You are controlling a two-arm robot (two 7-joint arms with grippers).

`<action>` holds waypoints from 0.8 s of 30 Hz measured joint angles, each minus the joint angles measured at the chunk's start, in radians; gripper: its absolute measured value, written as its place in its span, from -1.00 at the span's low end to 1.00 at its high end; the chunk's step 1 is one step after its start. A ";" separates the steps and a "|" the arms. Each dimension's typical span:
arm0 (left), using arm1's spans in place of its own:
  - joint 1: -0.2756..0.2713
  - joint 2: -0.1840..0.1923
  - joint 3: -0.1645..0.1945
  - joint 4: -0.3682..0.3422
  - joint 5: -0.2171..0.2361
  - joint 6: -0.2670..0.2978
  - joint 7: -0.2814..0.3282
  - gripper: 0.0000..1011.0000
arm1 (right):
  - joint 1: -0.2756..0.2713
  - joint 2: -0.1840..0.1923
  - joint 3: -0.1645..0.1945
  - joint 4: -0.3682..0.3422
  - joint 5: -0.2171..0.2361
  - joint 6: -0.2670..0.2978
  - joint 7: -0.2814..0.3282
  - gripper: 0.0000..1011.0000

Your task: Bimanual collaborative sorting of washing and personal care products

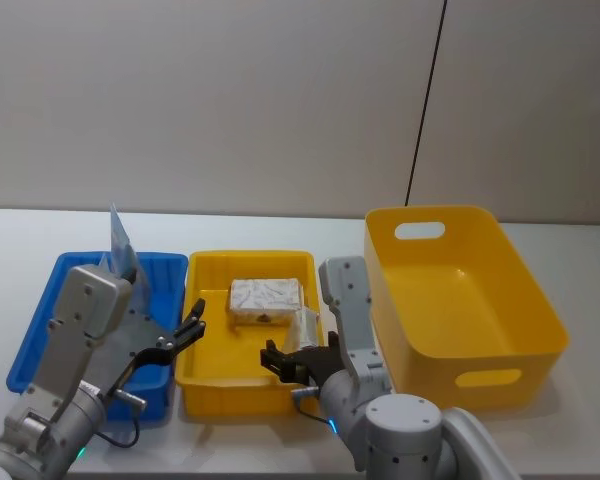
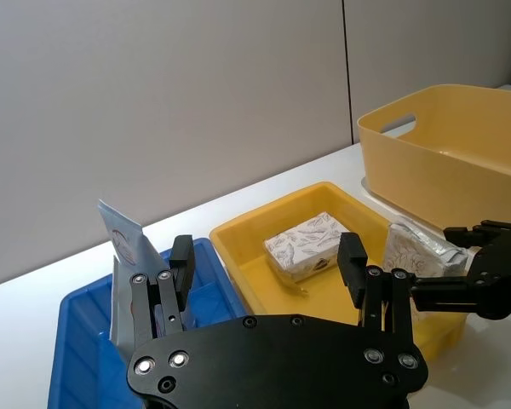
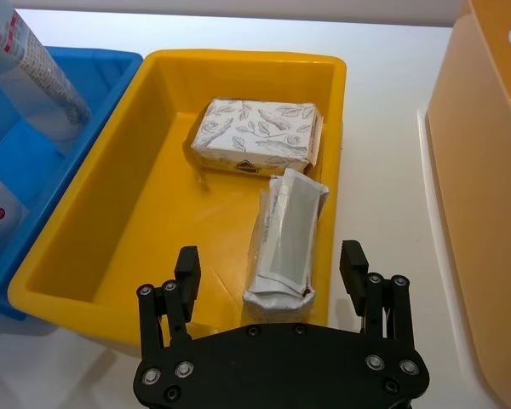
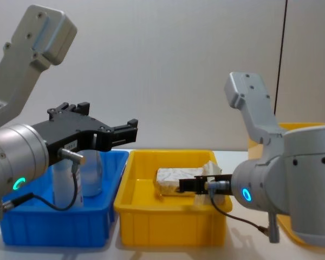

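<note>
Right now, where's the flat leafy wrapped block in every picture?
Head view: leafy wrapped block lies in the yellow tray's far half.
Left wrist view: block lies in the tray's middle.
Right wrist view: block lies toward the tray's far end.
Chest view: block low centre, behind the tray's front wall.
Shared landmark: the yellow tray.

Leaf-printed cream block (image 3: 257,135), yellow tray (image 3: 238,57), blue tray (image 3: 43,164), seemingly pale-blue tube (image 2: 123,240).

Likely a robot lab: a bare white tabletop (image 1: 280,228), a plain grey panelled wall (image 1: 230,100), and a blue tray (image 1: 35,330) and yellow tray (image 1: 250,256) for sorting.
</note>
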 joint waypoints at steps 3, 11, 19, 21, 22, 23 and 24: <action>0.000 0.000 0.000 0.000 0.000 0.000 0.000 0.98 | 0.010 -0.006 0.000 0.016 -0.001 -0.001 0.003 0.99; 0.000 0.000 0.000 0.000 0.000 0.000 0.000 0.98 | 0.033 -0.018 -0.001 0.053 -0.007 -0.005 0.012 0.90; 0.000 0.000 0.000 0.000 0.000 0.000 0.000 0.98 | 0.053 -0.030 0.002 0.084 -0.013 -0.005 0.015 0.51; 0.000 0.000 0.000 0.000 0.000 0.000 0.000 0.98 | 0.058 -0.033 0.004 0.092 -0.016 -0.004 0.015 0.39; 0.000 0.000 0.000 0.000 0.000 0.000 0.000 0.98 | 0.061 -0.035 0.005 0.096 -0.017 -0.003 0.014 0.28; 0.000 0.000 0.000 0.000 0.000 0.000 0.000 0.98 | 0.062 -0.036 0.005 0.099 -0.018 -0.002 0.013 0.24; 0.000 0.000 0.000 0.000 0.000 0.000 0.000 0.98 | 0.064 -0.037 0.006 0.101 -0.019 -0.002 0.012 0.21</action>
